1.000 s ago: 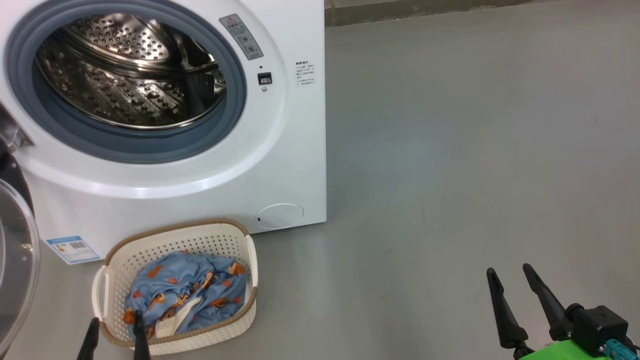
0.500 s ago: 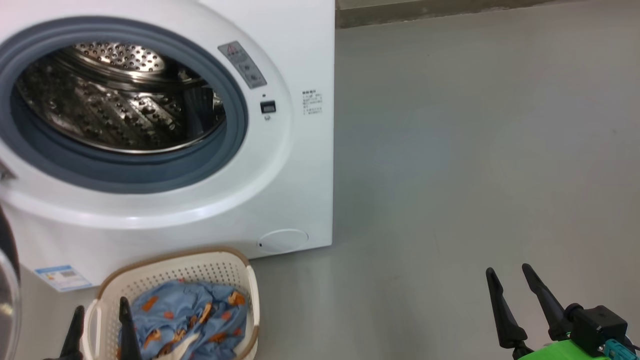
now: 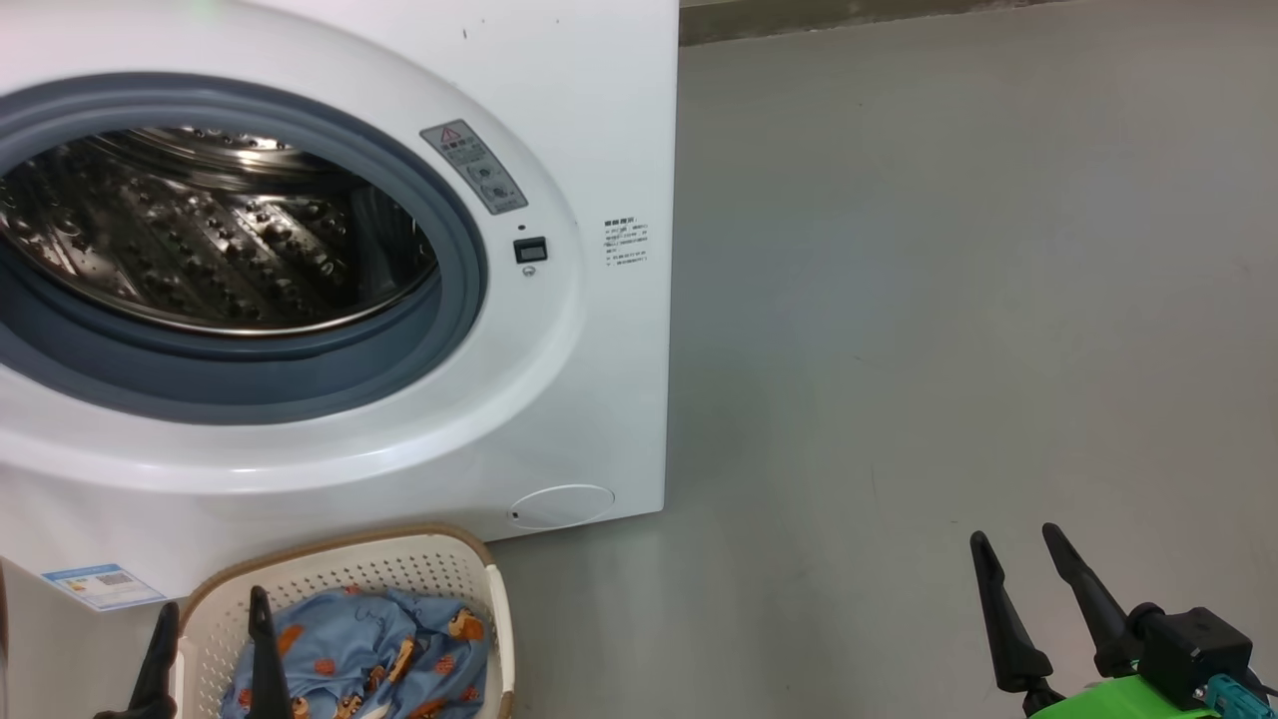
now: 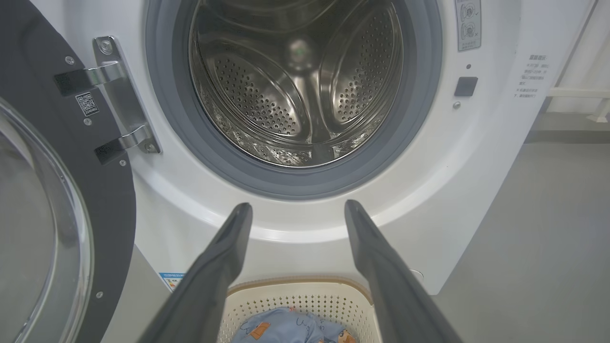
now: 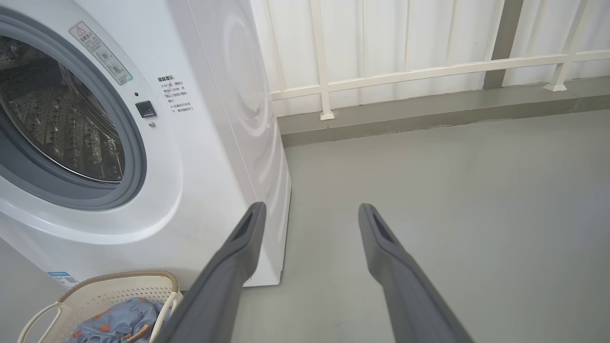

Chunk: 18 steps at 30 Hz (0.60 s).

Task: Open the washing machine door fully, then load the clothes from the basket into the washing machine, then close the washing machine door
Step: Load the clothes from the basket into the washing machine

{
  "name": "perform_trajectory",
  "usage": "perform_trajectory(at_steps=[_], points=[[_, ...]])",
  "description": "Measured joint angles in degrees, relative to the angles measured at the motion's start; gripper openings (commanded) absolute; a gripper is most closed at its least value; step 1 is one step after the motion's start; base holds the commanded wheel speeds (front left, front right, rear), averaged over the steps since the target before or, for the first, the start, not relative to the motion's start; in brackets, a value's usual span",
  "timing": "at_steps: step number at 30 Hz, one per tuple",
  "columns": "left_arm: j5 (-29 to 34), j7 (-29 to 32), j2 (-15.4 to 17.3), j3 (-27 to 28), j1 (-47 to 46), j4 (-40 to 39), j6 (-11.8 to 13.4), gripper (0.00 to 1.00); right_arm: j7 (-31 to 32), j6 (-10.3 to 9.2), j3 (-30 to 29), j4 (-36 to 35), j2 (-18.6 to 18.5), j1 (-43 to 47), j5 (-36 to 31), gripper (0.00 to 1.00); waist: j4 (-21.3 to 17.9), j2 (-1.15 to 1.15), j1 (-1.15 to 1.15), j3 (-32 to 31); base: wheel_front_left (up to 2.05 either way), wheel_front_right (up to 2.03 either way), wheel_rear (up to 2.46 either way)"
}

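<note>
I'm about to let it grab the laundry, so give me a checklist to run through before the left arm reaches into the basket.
1. The washing machine door is swung wide to its hinge side, off the opening: ok.
2. The drum holds nothing where it shows: ok.
3. The clothes lie in the basket, in front of the washing machine: ok.
4. The left gripper is open, holds nothing and hangs over the basket's left part: ok.
5. The right gripper is open, holds nothing, over the floor off to the side: ok.
6. How many garments are in the pile: cannot tell; the basket is cut off at the picture edge.
</note>
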Motion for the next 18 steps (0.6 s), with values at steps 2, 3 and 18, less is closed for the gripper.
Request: perform_trajectory(at_steps=[2,3,18], points=[[0.00,0.00,0.00,-0.02,0.00,0.03,0.00,1.00,-0.01,0.00,0.00,0.23,0.00,0.00,0.00,1.00,0.04,0.00,0.00,0.09,0.00,0.00,0.00],[0.00,0.00,0.00,-0.07,0.01,0.02,0.00,1.00,-0.08,0.00,0.00,0.32,0.00,-0.01,0.00,1.00,0.05,0.00,0.00,0.12,0.00,0.00,0.00],[-0.07,0.00,-0.03,-0.38,0.01,0.31,-0.38,1.00,-0.48,0.00,-0.05,1.19,0.01,-0.08,0.11,1.00,0.07,0.00,0.00,0.43,0.00,0.00,0.00]])
